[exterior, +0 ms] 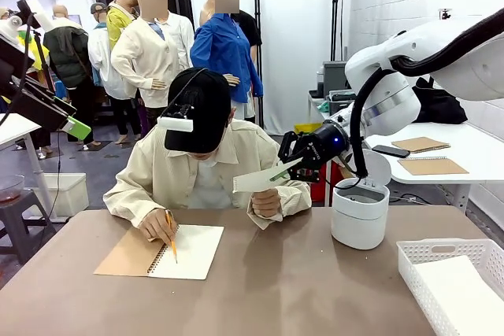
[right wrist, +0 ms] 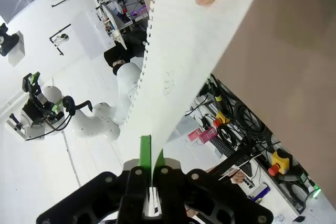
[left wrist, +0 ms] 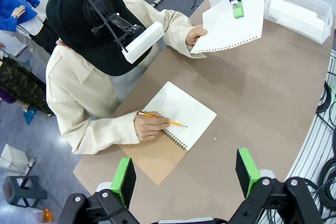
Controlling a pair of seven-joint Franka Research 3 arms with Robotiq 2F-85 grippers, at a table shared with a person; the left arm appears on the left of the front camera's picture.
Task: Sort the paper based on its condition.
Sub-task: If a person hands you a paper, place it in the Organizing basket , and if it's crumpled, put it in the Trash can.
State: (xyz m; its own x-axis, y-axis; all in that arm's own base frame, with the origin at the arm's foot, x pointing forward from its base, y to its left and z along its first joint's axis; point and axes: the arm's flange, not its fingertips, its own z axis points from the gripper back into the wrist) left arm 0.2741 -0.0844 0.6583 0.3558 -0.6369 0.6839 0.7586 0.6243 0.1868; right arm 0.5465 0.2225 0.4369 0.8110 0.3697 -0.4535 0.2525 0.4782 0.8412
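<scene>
Brown worktop (exterior: 299, 289), one sheet shared between robot and person.
Right jaws are clamped on one edge of a white paper sheet (exterior: 256, 181), held in the air over the worktop's far side; the person's hand (exterior: 266, 204) grips its other end. Left jaws stand wide apart, green pads (left wrist: 123, 179) bare, high above an open notebook (exterior: 185, 251) where the person's other hand (exterior: 157, 228) holds a pencil (exterior: 171, 245). More white paper (exterior: 465, 293) lies in the basket (exterior: 441, 251).
</scene>
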